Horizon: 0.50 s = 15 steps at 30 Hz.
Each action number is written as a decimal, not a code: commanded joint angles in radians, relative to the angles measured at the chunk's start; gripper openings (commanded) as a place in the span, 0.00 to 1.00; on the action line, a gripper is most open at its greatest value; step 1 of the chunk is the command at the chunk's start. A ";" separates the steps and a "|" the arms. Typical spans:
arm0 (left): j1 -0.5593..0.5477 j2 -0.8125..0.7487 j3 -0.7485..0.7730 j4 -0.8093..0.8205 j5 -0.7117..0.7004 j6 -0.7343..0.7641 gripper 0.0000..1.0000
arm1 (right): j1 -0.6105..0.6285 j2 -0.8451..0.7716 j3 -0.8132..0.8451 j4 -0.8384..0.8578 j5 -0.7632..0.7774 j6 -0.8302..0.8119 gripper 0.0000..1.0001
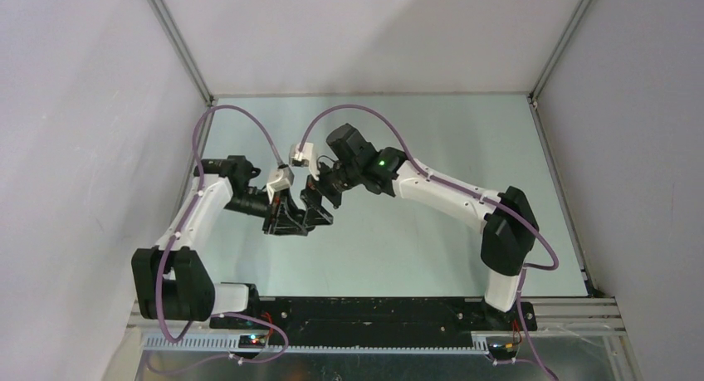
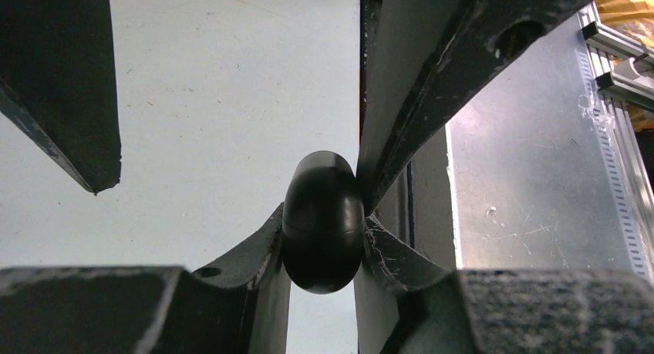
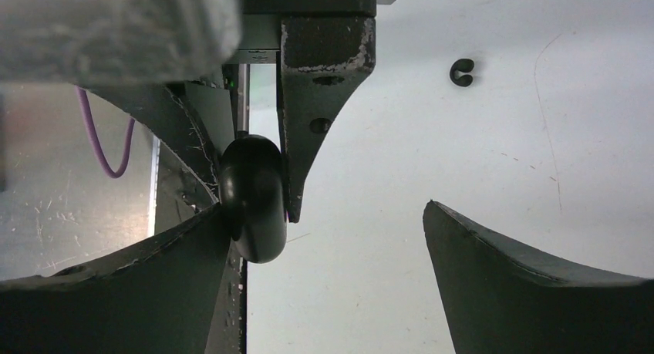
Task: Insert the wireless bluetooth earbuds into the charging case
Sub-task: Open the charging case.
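My left gripper [image 2: 322,224] is shut on a glossy black, egg-shaped charging case [image 2: 322,238] with its lid seam closed, held above the table. In the right wrist view the case [image 3: 253,196] hangs between the left gripper's fingers [image 3: 320,99]. My right gripper [image 3: 324,207] is wide open; its left finger [image 3: 154,277] touches the case's side and its other finger [image 3: 532,284] is far off. In the top view both grippers, left [image 1: 290,217] and right [image 1: 320,202], meet at mid-table and hide the case. One earbud is in view.
A tiny black C-shaped earbud [image 3: 462,72] lies on the pale green table [image 1: 432,148]. A metal rail [image 2: 617,138] runs along the table's near edge. White walls enclose the table on three sides.
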 commanded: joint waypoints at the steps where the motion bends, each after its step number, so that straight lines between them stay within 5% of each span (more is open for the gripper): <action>1: 0.000 -0.004 0.035 -0.080 0.058 0.043 0.16 | -0.049 -0.043 -0.017 0.031 0.053 -0.022 0.96; 15: -0.001 0.027 0.049 -0.120 0.061 0.089 0.16 | -0.070 -0.078 -0.025 0.015 0.000 -0.031 0.96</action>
